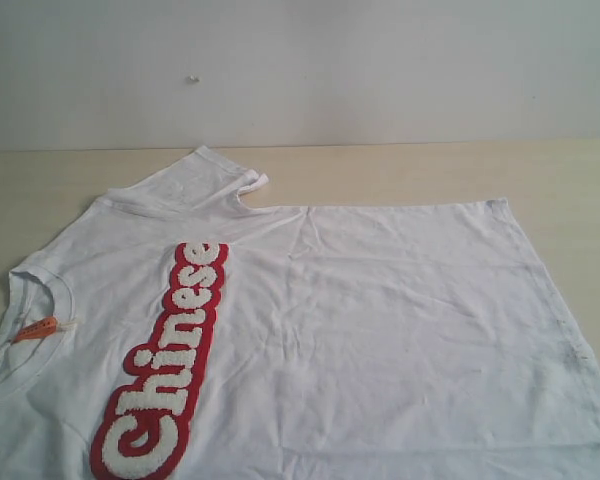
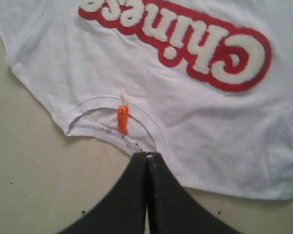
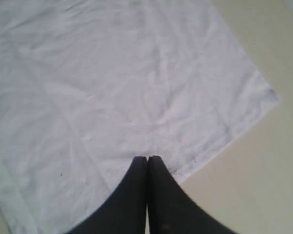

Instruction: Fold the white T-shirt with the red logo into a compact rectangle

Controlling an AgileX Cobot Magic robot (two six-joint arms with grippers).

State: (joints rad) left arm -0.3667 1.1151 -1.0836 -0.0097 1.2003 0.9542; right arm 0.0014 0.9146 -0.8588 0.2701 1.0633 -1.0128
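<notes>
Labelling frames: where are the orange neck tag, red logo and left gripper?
orange neck tag (image 2: pixel 122 119), left wrist view, middle of the tag.
red logo (image 1: pixel 165 362), exterior view, middle of the band.
left gripper (image 2: pixel 147 155), left wrist view, where its shut fingertips meet.

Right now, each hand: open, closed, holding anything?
Left hand: closed, nothing visibly held, tips at the neckline of the white T-shirt.
Right hand: closed, nothing visibly held, tips near the shirt's hem.
</notes>
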